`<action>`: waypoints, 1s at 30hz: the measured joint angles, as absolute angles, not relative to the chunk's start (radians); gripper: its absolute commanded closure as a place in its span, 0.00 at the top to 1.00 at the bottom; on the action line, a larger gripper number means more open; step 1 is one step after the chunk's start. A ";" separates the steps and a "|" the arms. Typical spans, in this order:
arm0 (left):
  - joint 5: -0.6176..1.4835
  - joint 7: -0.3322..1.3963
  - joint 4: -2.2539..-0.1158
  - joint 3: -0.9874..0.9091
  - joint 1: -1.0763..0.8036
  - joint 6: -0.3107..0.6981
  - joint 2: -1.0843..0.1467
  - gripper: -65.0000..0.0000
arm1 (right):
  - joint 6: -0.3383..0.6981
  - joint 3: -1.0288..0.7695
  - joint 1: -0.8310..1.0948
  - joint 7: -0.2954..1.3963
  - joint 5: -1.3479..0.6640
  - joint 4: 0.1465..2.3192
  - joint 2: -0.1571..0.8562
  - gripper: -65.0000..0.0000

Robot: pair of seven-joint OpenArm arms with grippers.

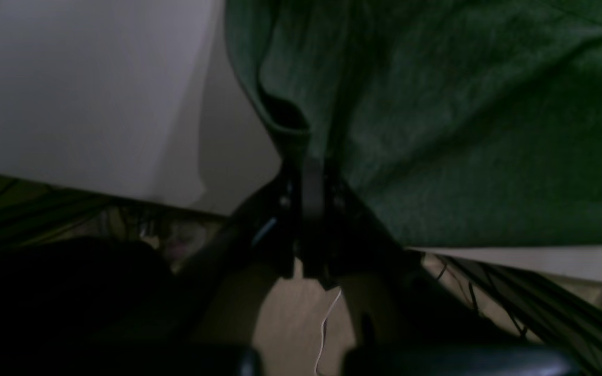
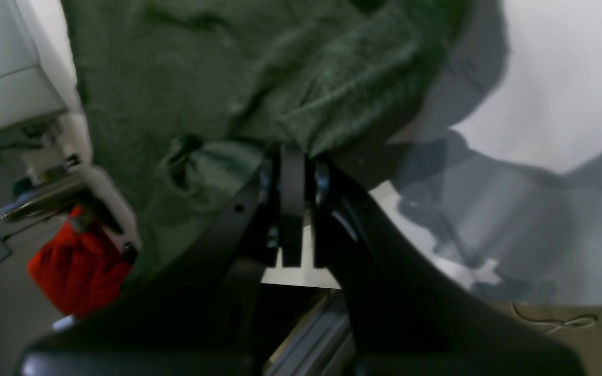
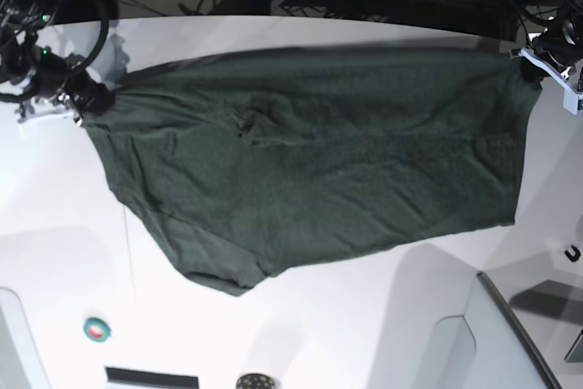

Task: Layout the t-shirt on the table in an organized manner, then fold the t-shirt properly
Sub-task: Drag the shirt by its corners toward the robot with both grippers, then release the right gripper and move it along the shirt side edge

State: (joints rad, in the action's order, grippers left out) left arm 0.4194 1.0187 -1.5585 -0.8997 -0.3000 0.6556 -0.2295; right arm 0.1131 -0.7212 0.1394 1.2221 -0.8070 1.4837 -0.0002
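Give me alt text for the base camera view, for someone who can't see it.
A dark green t-shirt is stretched wide across a white table, pinched at one corner by the right gripper at the picture's left and at the opposite corner by the left gripper at the picture's right. The shirt is wrinkled, with its lower edge sagging toward the camera.

You can't see the t-shirt [image 1: 463, 130] whole in either wrist view; the frame edges cut it off. The left end effector [image 1: 309, 156] is too dark to read clearly, and a blurred red object [image 2: 79, 266] beside the surface [image 2: 552, 78] can't be identified
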 measured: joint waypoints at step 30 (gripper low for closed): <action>0.209 1.002 -1.531 -0.909 -0.286 0.655 -0.192 0.68 | 0.115 -0.721 0.176 1.187 -0.805 1.409 0.000 0.36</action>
State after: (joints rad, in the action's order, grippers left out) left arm 0.2089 1.0016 -1.5307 -0.9092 -0.2859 0.6548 -0.1925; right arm 0.1146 -0.7208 0.1757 1.1870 -0.8051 1.4090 -0.0002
